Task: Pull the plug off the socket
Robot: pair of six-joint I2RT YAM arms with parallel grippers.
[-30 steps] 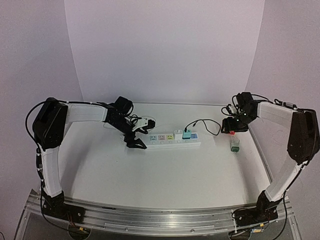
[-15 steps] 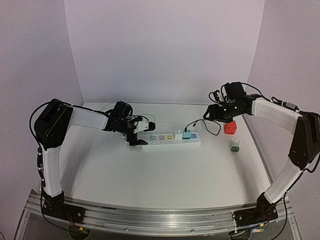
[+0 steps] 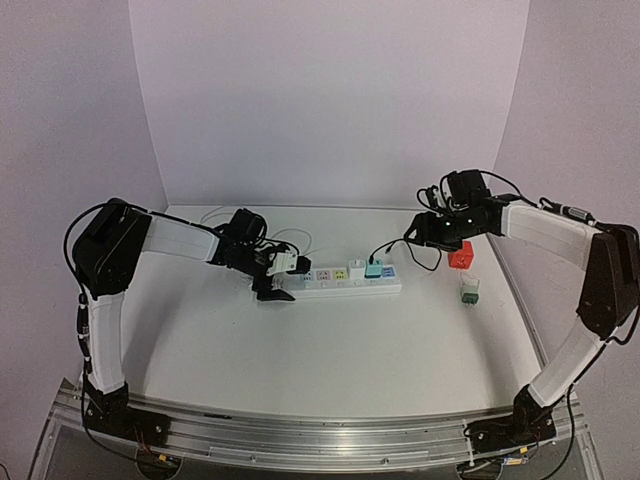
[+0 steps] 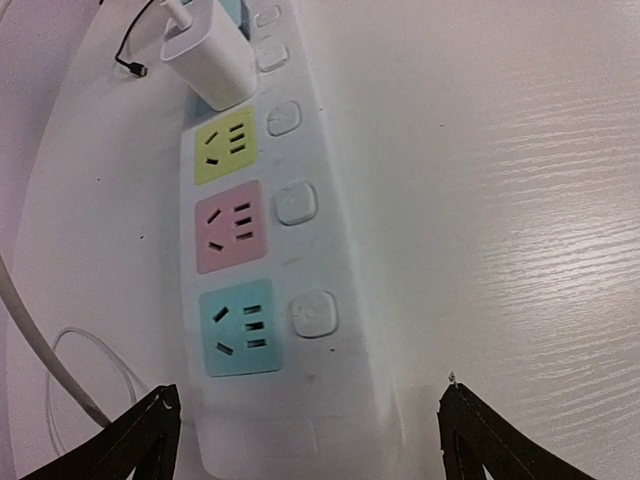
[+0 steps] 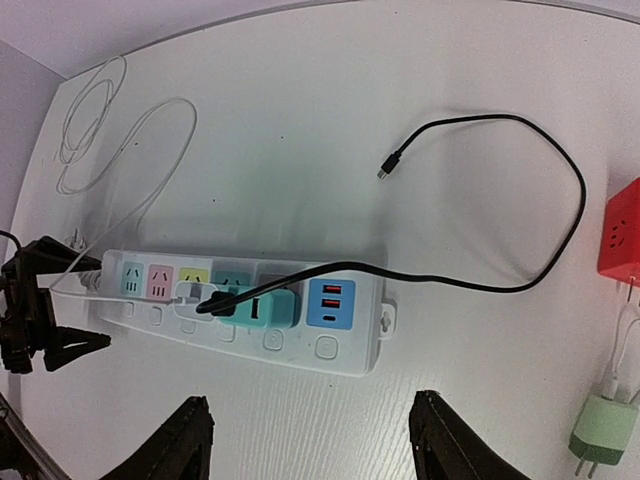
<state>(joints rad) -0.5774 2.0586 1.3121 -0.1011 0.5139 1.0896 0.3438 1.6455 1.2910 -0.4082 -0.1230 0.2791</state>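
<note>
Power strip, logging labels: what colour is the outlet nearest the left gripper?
Light blue label, best in left wrist view.

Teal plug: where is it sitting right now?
In the top view, the teal plug stands in the white power strip near its right end, between the white charger and the blue USB panel.

socket (image 4: 275,250): smooth white plastic, slight gloss. white plug (image 4: 205,55): glossy plastic too. bench (image 4: 520,200): matt white, faint wood-grain texture. black cable (image 5: 475,118): smooth, rubbery-looking.
</note>
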